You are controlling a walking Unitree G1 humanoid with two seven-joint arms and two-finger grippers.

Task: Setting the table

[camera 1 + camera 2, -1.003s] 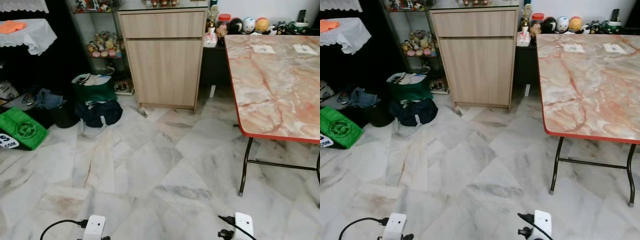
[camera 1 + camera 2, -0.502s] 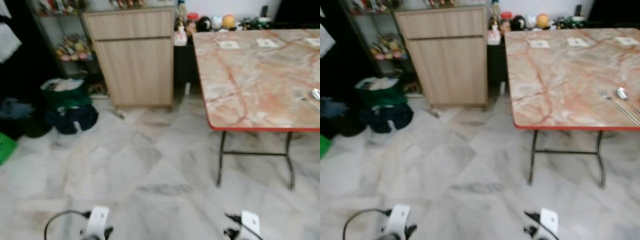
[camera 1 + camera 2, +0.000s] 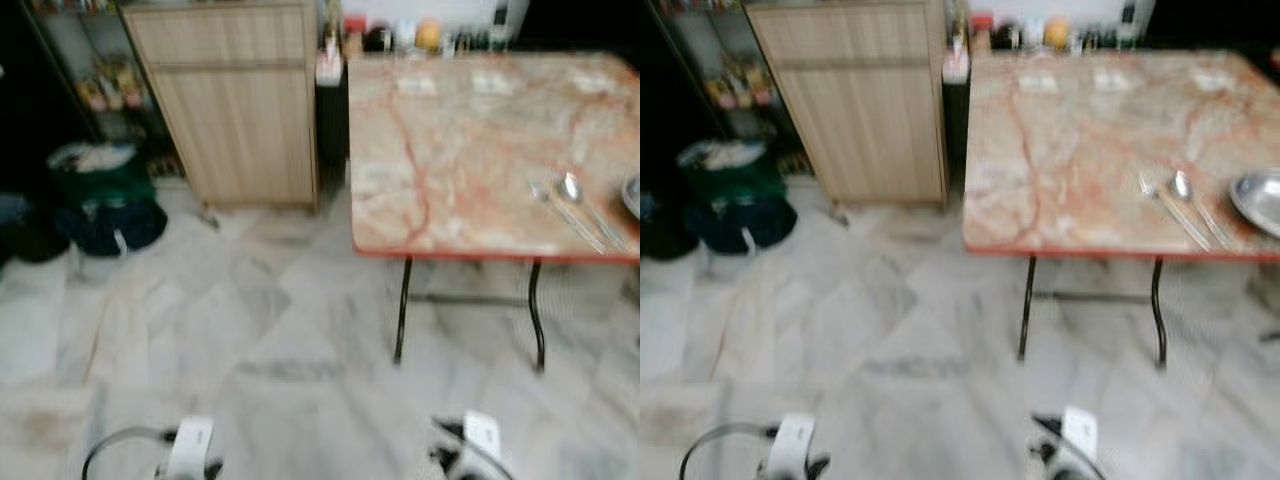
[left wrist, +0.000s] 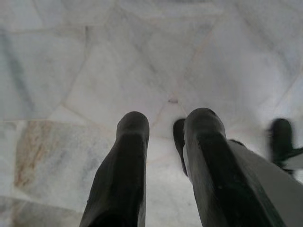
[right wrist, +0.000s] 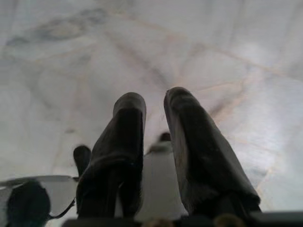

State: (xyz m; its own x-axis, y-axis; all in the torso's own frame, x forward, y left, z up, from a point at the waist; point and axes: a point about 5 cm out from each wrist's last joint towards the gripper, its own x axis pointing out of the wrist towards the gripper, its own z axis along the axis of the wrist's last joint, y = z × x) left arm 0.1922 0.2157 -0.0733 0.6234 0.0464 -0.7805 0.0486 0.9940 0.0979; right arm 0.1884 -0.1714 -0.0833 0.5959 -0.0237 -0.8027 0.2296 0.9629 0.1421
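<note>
A marble-patterned table [image 3: 1070,150] with a red edge and black legs stands ahead on the right. On its near right part lie a fork [image 3: 1162,205] and a spoon [image 3: 1188,200] side by side, with a metal plate [image 3: 1258,200] just to their right at the picture's edge. Both arms hang low over the floor. My left gripper [image 4: 165,118] points down at the marble tiles, open with nothing between its fingers. My right gripper [image 5: 154,99] hangs the same way, open and holding nothing.
A wooden cabinet [image 3: 230,100] stands against the far wall left of the table. Dark and green bags [image 3: 100,195] lie on the floor to its left. Small figures and jars [image 3: 400,35] line the back behind the table. Marble floor [image 3: 250,330] stretches between me and the table.
The view has swung to the right and blurred. The table now sits nearer the middle, and the fork, spoon and plate have come into sight. Both arms still hang low.
</note>
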